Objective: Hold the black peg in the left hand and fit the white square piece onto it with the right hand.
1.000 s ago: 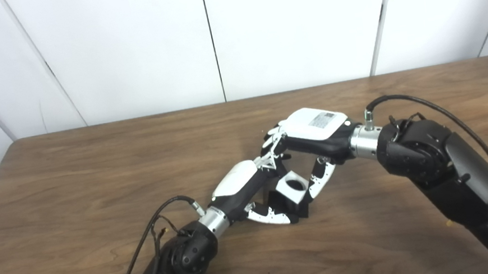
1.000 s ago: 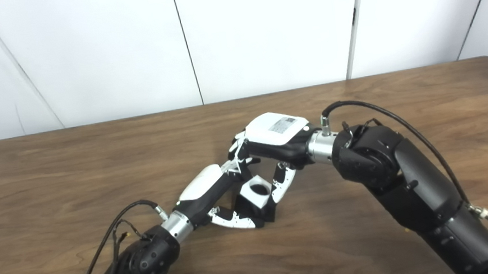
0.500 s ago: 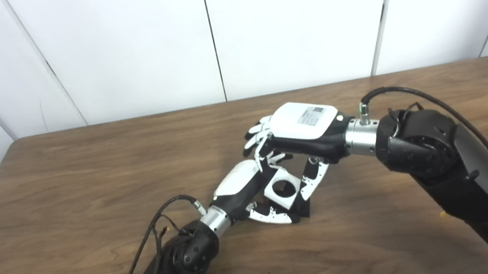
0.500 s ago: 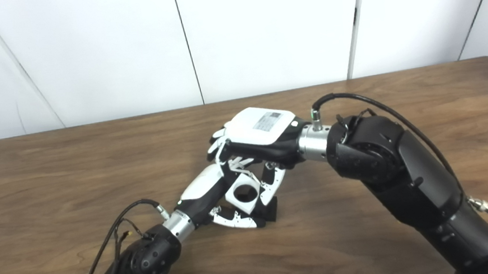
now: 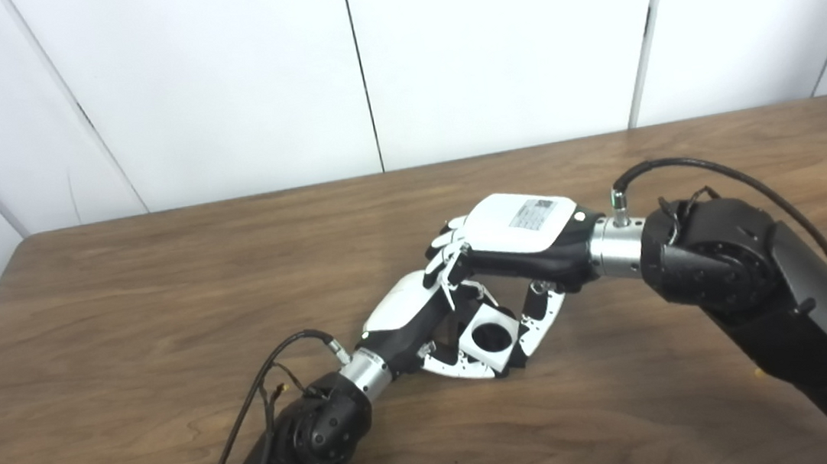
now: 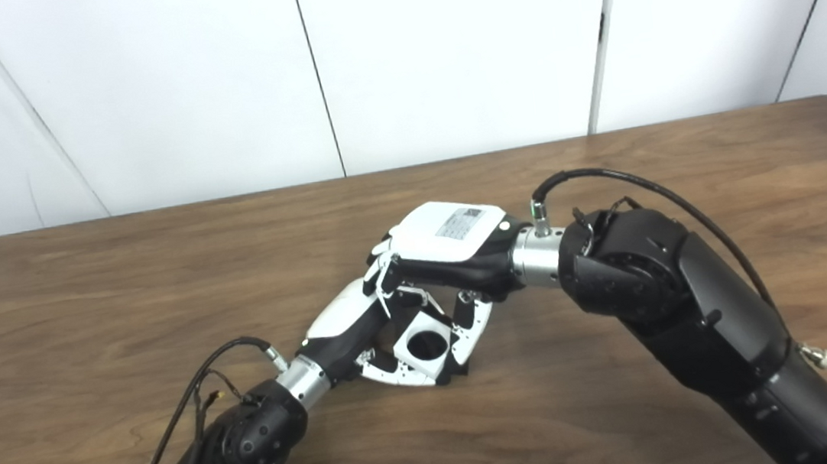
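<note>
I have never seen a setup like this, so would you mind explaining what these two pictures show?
Both pictures come from two cameras side by side on a humanoid robot's head, looking down at a wooden table, so they show one scene. Two black arms enter from the bottom edge, each ending in a fingered hand. The left hand grips a black peg, mostly hidden. The right hand reaches over from above and holds a white square piece with a round hole, pressed low against the left hand's fingers. Whether it is fully seated is unclear.

The black peg (image 5: pixel 517 359) (mostly hidden) sits behind the white square piece (image 5: pixel 487 334).
</note>
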`<state>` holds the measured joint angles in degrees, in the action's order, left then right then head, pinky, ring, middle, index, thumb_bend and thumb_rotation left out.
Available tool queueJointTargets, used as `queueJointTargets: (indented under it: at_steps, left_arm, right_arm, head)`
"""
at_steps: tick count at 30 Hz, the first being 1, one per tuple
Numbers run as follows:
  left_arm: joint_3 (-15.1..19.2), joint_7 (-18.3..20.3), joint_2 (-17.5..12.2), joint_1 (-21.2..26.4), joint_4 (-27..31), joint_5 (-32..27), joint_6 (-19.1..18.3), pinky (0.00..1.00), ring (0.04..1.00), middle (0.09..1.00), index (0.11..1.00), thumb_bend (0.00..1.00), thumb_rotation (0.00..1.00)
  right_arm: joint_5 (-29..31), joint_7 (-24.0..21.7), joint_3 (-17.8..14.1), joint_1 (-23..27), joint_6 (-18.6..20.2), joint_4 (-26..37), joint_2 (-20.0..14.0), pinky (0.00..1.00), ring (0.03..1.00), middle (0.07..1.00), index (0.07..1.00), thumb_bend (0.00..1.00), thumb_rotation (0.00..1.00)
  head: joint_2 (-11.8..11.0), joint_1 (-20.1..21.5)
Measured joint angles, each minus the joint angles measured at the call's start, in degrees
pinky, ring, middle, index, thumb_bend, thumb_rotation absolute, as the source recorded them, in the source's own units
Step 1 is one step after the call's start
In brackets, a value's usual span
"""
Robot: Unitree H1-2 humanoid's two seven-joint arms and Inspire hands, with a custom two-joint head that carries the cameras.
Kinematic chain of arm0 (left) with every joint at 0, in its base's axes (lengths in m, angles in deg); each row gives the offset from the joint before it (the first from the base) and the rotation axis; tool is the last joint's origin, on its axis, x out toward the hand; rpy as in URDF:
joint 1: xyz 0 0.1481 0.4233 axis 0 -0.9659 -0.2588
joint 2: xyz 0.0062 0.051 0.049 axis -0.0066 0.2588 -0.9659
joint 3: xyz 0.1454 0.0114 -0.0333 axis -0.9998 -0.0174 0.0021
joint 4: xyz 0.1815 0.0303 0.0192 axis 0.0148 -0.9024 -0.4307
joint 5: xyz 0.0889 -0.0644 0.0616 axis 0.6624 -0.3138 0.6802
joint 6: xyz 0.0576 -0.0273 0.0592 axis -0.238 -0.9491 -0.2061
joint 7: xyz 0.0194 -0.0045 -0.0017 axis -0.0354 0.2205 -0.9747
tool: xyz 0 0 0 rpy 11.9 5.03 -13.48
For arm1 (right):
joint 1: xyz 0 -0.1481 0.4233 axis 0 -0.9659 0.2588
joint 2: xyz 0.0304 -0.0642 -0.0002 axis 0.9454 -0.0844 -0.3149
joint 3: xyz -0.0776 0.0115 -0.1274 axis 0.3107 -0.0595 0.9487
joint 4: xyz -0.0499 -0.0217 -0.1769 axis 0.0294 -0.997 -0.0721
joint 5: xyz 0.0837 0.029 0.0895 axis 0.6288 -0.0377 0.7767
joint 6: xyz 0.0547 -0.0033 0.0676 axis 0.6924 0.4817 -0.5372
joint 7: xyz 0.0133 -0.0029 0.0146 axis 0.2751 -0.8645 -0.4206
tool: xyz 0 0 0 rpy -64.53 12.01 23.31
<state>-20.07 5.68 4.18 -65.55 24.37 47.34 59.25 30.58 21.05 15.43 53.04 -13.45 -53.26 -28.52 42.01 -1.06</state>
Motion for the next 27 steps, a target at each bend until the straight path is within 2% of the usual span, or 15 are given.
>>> queueJointTargets:
  at_steps: [10, 15, 27]
  left_arm:
    - [0.05, 0.01, -0.05, -0.15, 0.21, 0.0, 0.0, 1.0, 1.0, 0.946, 0.493, 0.52, 0.09]
    - [0.08, 0.02, -0.08, -0.27, 0.37, 0.0, -0.02, 1.0, 1.0, 0.946, 0.492, 0.52, 0.09]
    - [0.05, 0.05, -0.1, -0.24, 0.43, 0.0, -0.1, 1.0, 1.0, 0.949, 0.493, 0.52, 0.09]
  right_arm:
    - [-1.2, 0.38, -1.11, 0.57, 0.25, -1.03, 0.04, 0.95, 0.906, 0.811, 0.483, 0.52, 0.14]
    - [-2.46, 0.75, -2.02, 0.9, 0.67, -2.81, 0.02, 0.91, 0.899, 0.812, 0.484, 0.52, 0.14]
    - [-2.86, 1.32, -2.15, 0.89, 0.63, -4.44, -0.52, 0.9, 0.892, 0.811, 0.482, 0.52, 0.14]
  head:
    - [0.09, 0.45]
    - [0.17, 0.44]
    - [0.35, -0.26]
